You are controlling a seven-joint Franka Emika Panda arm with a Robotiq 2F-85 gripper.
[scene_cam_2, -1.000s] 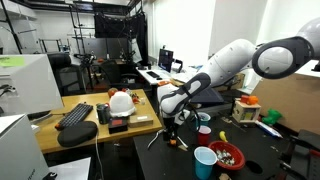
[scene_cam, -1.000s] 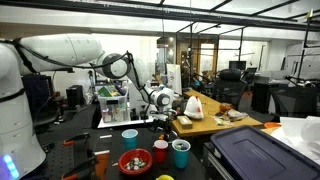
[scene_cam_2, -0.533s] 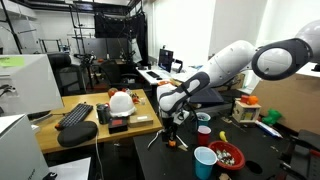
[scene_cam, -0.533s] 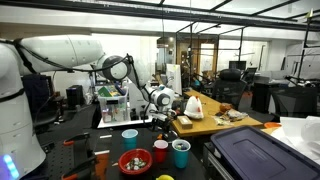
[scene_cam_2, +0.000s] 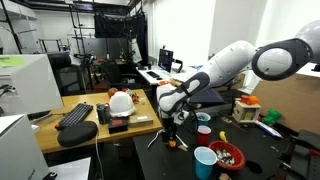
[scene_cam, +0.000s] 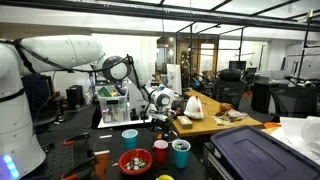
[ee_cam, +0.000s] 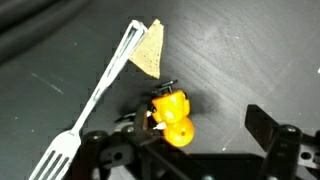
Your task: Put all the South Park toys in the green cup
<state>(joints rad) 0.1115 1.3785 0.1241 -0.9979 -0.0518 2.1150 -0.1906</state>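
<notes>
On the dark table [ee_cam: 250, 60], directly under the wrist camera, lies one small orange and yellow toy [ee_cam: 172, 108]. The gripper [ee_cam: 175, 130] is lowered over it with its jaws spread wide, one on either side of the toy. Nothing is grasped, and contact between the jaws and the toy cannot be confirmed. A metal fork [ee_cam: 95, 100] lies at a slant just beside the toy, its prongs toward the near edge of the wrist view. A flat yellow wedge [ee_cam: 150, 50] rests against the fork's handle end.

In an exterior view the gripper [scene_cam: 165, 120] sits low over the table, behind a group of vessels. The green cup [scene_cam: 181, 152] stands upright nearer the camera, apart from the gripper. A red cup [scene_cam: 160, 151] stands just beside it. A red bowl [scene_cam: 133, 161] and a light-blue cup [scene_cam: 130, 138] stand close by.
</notes>
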